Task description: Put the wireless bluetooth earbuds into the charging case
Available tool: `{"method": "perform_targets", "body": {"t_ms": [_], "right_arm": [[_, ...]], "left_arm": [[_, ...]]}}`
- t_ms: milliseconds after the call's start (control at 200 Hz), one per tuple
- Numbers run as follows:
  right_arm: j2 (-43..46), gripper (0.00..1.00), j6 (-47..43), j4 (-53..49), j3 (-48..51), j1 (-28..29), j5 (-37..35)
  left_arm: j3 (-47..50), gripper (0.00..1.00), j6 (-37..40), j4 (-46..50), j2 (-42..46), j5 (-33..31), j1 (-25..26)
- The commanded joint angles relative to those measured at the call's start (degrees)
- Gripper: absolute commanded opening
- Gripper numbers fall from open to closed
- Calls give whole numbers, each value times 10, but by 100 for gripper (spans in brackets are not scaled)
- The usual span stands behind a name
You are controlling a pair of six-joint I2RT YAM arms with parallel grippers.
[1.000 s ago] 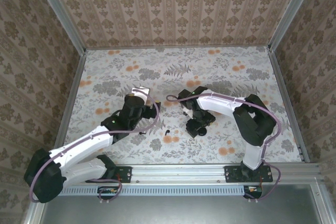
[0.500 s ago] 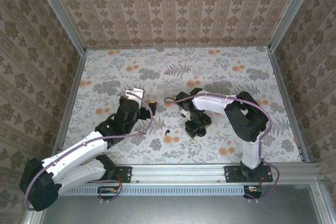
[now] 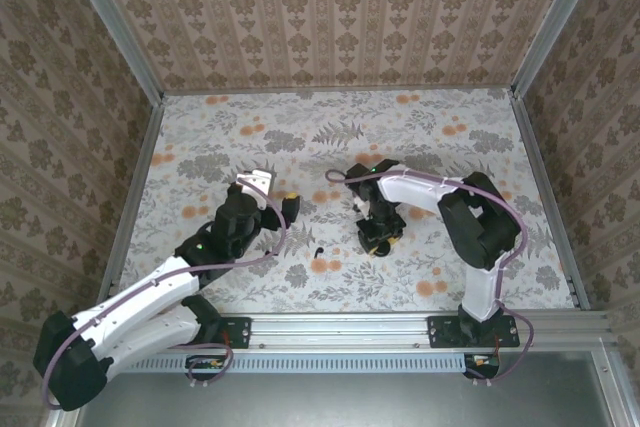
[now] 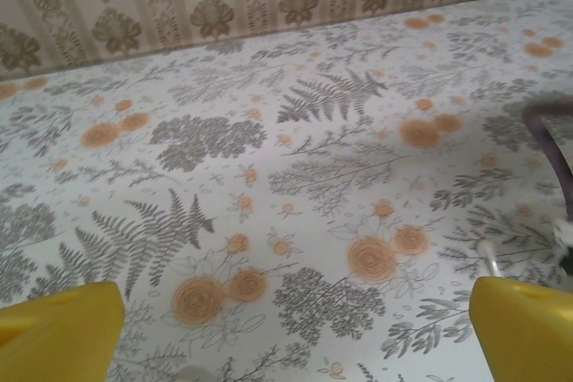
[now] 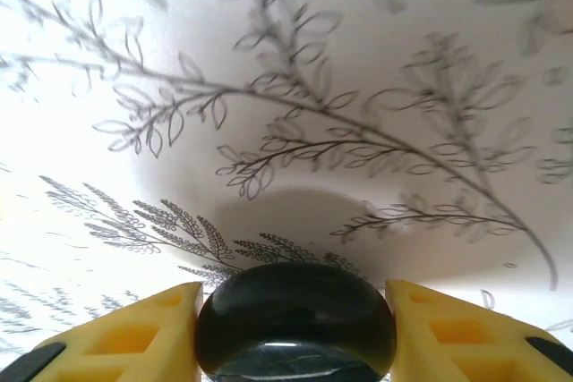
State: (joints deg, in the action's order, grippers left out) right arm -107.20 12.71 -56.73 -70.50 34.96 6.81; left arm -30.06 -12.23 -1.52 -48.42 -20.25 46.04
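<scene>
Earbud (image 3: 318, 251), a tiny black hook, lay loose on the table (image 3: 450, 137) between the arms, not yet stowed. Right gripper (image 5: 294, 306) pinched the rounded black charging case (image 5: 295, 337) between its fingers; left gripper (image 4: 291, 333) hung wide open, empty. By my reckoning, the inserting itself remained.

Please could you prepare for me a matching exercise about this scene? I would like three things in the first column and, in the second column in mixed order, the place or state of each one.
Things:
1. left tool
2. black case
3. small black earbud

Places or states:
A. lies loose on the table, between the two arms
B. open wide, nothing between its fingers
C. sits between the yellow fingers of the right tool

Pairs: 1-B, 2-C, 3-A
</scene>
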Motion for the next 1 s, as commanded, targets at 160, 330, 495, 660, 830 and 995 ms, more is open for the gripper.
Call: {"method": "perform_targets", "body": {"t_ms": [160, 330, 495, 660, 830, 995], "right_arm": [[145, 43, 82, 37, -34, -50, 89], [229, 42, 146, 96, -49, -89, 127], [284, 42, 205, 158, -43, -115, 165], [301, 42, 240, 191, -34, -119, 208], [312, 42, 260, 210, -22, -121, 225], [325, 42, 262, 214, -12, -121, 226]], "left_arm": [[-31, 96, 52, -113, -30, 102, 6], [-50, 92, 77, -186, -96, 146, 42], [-30, 89, 92, -330, -158, 182, 81], [-60, 82, 71, -420, -239, 252, 94], [-100, 76, 38, -465, -301, 283, 97], [-123, 66, -16, -482, -338, 296, 84]]}}
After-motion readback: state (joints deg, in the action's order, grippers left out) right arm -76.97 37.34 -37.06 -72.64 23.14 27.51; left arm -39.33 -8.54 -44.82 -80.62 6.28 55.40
